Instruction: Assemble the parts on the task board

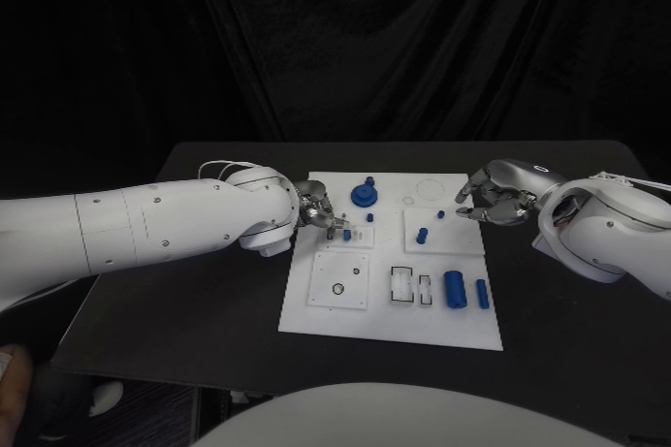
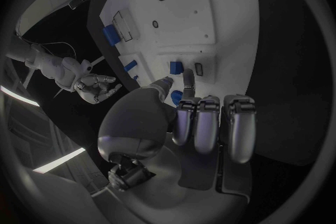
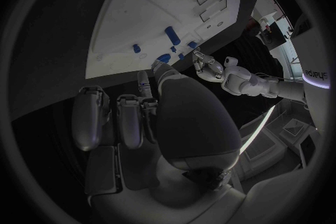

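Right now I have the left hand (image 1: 316,211) over the board (image 1: 322,316) at centre frame, its fingertips (image 2: 187,76) down at a small blue peg (image 1: 347,235) standing in the upper-left block. I cannot tell from the wrist view whether the thumb and finger actually pinch the peg or merely touch it. The right hand (image 1: 493,200) hovers at the board's upper-right edge, fingers curled, holding nothing I can see. A blue knob (image 1: 365,192) stands just above the peg; a large cylinder (image 1: 455,288) lies lower right. To do this step well, I would keep the peg upright, press straight down, and avoid brushing the knob beside it.
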Motion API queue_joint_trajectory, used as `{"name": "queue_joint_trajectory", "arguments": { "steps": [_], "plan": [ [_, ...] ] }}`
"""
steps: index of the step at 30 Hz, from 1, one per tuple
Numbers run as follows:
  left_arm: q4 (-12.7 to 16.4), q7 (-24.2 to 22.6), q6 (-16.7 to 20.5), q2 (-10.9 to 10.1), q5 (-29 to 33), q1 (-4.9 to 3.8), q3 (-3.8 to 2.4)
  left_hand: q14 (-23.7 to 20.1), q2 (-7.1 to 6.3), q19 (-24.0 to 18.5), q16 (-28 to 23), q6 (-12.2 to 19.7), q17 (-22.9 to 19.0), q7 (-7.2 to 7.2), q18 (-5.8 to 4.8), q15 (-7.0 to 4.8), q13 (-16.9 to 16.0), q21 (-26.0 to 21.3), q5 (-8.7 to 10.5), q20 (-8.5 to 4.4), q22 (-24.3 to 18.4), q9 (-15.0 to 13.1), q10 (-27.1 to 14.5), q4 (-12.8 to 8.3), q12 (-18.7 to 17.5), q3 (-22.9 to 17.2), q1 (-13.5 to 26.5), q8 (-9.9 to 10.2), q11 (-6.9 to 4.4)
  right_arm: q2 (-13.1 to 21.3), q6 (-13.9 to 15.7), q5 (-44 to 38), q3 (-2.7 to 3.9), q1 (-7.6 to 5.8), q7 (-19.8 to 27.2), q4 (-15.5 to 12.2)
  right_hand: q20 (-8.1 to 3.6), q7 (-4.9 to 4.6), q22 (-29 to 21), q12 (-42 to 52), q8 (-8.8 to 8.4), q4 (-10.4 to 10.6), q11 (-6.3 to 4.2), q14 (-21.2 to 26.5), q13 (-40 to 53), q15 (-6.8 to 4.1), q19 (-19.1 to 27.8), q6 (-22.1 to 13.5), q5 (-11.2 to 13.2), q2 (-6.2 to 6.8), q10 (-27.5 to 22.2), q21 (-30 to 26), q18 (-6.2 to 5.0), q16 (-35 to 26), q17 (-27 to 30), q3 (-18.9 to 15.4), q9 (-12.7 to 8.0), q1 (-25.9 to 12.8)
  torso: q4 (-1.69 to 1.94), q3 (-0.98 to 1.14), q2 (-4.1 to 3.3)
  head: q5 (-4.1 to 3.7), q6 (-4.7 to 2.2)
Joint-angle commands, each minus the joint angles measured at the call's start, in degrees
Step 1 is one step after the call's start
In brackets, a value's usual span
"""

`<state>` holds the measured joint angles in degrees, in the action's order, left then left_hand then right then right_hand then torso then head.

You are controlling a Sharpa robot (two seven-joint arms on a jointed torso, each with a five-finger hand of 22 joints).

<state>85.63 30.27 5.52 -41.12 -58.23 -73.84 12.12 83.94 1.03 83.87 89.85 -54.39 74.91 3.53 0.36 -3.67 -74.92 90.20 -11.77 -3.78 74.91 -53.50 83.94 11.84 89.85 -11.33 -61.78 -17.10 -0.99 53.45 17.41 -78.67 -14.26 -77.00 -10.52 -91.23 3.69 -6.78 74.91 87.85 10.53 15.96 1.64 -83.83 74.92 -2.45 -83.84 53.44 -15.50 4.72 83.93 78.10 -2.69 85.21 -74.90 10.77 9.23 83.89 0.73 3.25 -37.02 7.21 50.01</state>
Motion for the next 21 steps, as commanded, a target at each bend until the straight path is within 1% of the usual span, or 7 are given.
{"name": "queue_joint_trajectory", "arguments": {
  "steps": [1,4,5,7,13,17,21],
  "plan": [
    [-0.13,-0.13,-1.7,0.37,-0.15,-0.06,-0.03,6.06,-0.22,6.13,0.15,0.71,15.09,-0.08,-0.36,0.39,-15.08,-0.2,0.23,0.24,15.09,-0.51,6.06,-0.43,0.15,-0.02,-0.1,-0.35,0.38,0.12,-0.45,-0.11,0.04,0.14,-1.21,-0.14,0.35,0.01,10.59,-0.26,-0.18,0.23,0.31,-4.56,11.32,0.31,-0.86,0.13,-0.38,-0.33,3.22,-0.2,-0.32,-0.32,-8.06,0.1,-0.07,-0.25,0.06,-0.15,-0.15,0.01,-0.01],
    [-0.24,-0.33,-1.92,0.58,-0.15,-0.05,-0.03,6.06,-0.25,6.13,0.15,1.9,15.09,0.07,-0.36,0.51,-15.08,-0.2,0.92,0.34,15.09,-2.88,6.06,-0.6,0.15,-0.17,0.74,-1.27,0.54,0.18,-0.5,-0.11,0.04,0.14,-1.26,-0.2,0.35,0.01,10.59,-0.26,-0.18,0.23,0.31,-4.56,11.32,0.31,-0.86,0.13,-0.38,-0.33,3.22,-0.2,-0.32,-0.32,-8.06,0.1,-0.07,-0.25,-0.03,-0.14,-0.14,0.06,-0.01],
    [-0.27,-0.4,-1.99,0.66,-0.15,-0.04,-0.03,6.06,-0.32,6.13,0.15,2.68,15.09,0.22,-0.36,0.59,-15.08,-0.2,0.62,0.4,15.09,-3.91,6.06,-0.39,0.15,-0.09,1.29,-1.7,0.62,0.2,-0.51,-0.11,0.04,0.14,-1.28,-0.23,0.35,0.01,10.59,-0.26,-0.18,0.23,0.31,-4.56,11.32,0.31,-0.86,0.13,-0.38,-0.33,3.22,-0.2,-0.32,-0.32,-8.06,0.1,-0.07,-0.25,-0.05,-0.14,-0.13,0.05,-0.01],
    [-0.33,-0.49,-2.09,0.79,-0.15,-0.04,-0.03,6.06,-0.75,6.13,0.15,3.46,15.09,0.3,-0.36,0.69,-15.08,-0.2,-2.45,0.51,15.09,-5.5,6.06,0.34,0.15,0.42,1.95,-2.44,0.71,0.22,-0.54,-0.11,0.04,0.14,-1.33,-0.27,0.35,0.01,10.59,-0.26,-0.18,0.23,0.31,-4.56,11.32,0.31,-0.86,0.13,-0.38,-0.33,3.22,-0.2,-0.32,-0.32,-8.06,0.1,-0.07,-0.25,-0.04,-0.15,-0.14,0.03,-0.01],
    [-0.48,-0.93,-1.82,1.13,-0.15,-0.02,-0.03,6.06,-0.96,6.13,0.15,4.36,15.09,0.5,-0.36,0.77,-15.08,-0.2,-2.27,0.58,15.09,-6.2,6.06,0.86,0.15,0.89,2.25,-2.49,0.86,0.21,-0.71,-0.11,0.04,0.14,-1.47,-0.36,0.35,0.02,10.59,-0.25,-0.18,0.27,0.31,-4.57,11.34,0.31,-0.87,0.15,-0.5,-0.41,3.24,-0.2,-0.31,-0.3,-8.08,0.12,-0.09,-0.33,-0.04,-0.21,-0.24,0.0,-0.01],
    [-0.59,-0.79,-2.13,1.34,-0.15,-0.01,-0.03,6.06,-0.99,6.13,0.15,5.0,15.09,0.65,-0.36,0.88,-15.08,-0.2,-1.61,0.67,15.09,-6.67,6.06,1.19,0.15,1.19,2.32,-2.48,1.0,0.24,-0.86,-0.11,0.04,0.14,-1.6,-0.41,0.35,0.02,10.59,-0.25,-0.18,0.27,0.31,-4.57,11.34,0.31,-0.87,0.15,-0.5,-0.41,3.24,-0.2,-0.31,-0.3,-8.08,0.12,-0.09,-0.33,-0.07,-0.15,-0.22,0.1,-0.01],
    [-0.89,-0.57,-2.54,1.64,-0.15,0.01,-0.02,6.06,-0.98,6.13,0.15,5.12,15.09,0.67,-0.36,0.9,-15.08,-0.2,-1.56,0.68,15.09,-6.73,6.06,1.2,0.15,1.21,2.28,-2.45,1.03,0.25,-1.0,-0.11,0.04,0.14,-1.71,-0.44,0.35,0.02,10.59,-0.27,-0.18,0.32,0.3,-4.56,11.31,0.31,-0.88,0.16,-0.57,-0.46,3.22,-0.2,-0.32,-0.34,-8.04,0.13,-0.11,-0.4,-0.06,-0.13,-0.23,0.17,-0.01]
  ]
}}
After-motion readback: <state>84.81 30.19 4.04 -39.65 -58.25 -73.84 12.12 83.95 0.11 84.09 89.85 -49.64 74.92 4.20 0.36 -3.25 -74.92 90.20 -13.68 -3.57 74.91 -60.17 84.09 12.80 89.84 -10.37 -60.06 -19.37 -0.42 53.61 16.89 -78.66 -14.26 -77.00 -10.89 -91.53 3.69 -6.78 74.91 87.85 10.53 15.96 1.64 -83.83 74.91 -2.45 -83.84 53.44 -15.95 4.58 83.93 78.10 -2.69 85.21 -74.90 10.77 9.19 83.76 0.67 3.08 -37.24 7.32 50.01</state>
